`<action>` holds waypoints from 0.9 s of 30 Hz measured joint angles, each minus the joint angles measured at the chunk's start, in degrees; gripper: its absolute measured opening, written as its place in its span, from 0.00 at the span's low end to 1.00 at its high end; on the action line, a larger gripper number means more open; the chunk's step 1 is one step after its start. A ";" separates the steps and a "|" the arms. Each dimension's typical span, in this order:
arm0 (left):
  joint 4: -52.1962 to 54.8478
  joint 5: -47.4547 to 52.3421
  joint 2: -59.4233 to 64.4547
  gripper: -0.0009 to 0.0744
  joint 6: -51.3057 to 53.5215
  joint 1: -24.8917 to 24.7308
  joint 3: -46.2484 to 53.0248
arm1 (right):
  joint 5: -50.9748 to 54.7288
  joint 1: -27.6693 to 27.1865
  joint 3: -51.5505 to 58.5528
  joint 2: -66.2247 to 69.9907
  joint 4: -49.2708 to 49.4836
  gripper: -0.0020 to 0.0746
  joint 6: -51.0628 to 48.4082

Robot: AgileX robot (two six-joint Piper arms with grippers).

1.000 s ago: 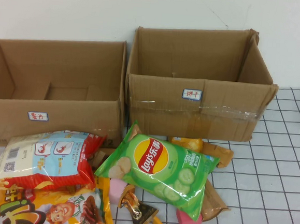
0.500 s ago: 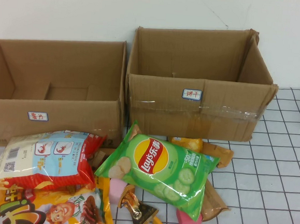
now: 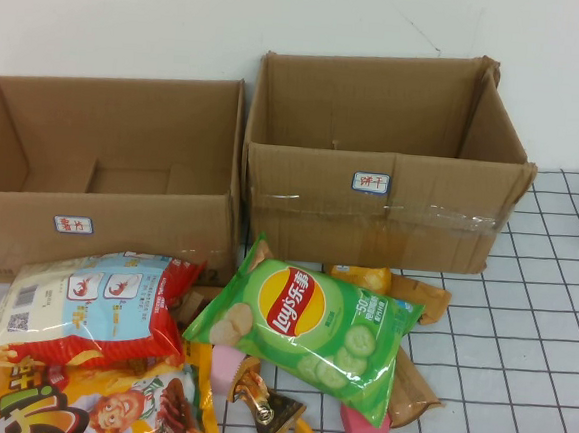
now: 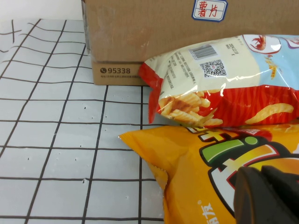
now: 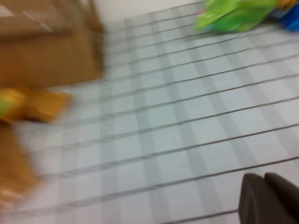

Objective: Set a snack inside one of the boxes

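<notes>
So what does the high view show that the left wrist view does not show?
Only the high view shows both boxes whole, the shorter box and the taller box, and the green chips bag. It shows neither gripper.

Only the left wrist view shows the printed number 95338 low on the shorter box, and a dark part of the left gripper above the orange bag.

Both show the red and white chips bag, the orange bag, the shorter box's label and the gridded table. The right gripper appears only in the right wrist view, above bare table.
</notes>
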 joint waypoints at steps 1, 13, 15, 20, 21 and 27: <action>0.00 0.00 0.00 0.01 0.00 0.00 0.00 | 0.15 0.00 0.10 0.00 4.58 0.03 0.28; -9.98 -1.37 0.00 0.01 -6.87 0.00 0.11 | -1.08 0.00 0.33 0.00 42.33 0.03 0.86; -22.26 -2.61 0.00 0.01 -13.10 0.00 0.35 | -2.62 0.00 0.33 0.00 42.82 0.03 0.15; -38.55 -5.78 0.00 0.01 -17.25 0.00 0.42 | -5.28 0.00 0.33 0.00 43.43 0.03 -1.61; -40.28 -6.29 0.00 0.01 -17.65 0.00 0.42 | -5.28 0.00 0.33 0.00 43.53 0.03 -1.74; -49.21 -6.37 0.00 0.01 -10.45 -0.39 -1.04 | -4.11 0.00 0.33 0.00 43.64 0.03 -9.20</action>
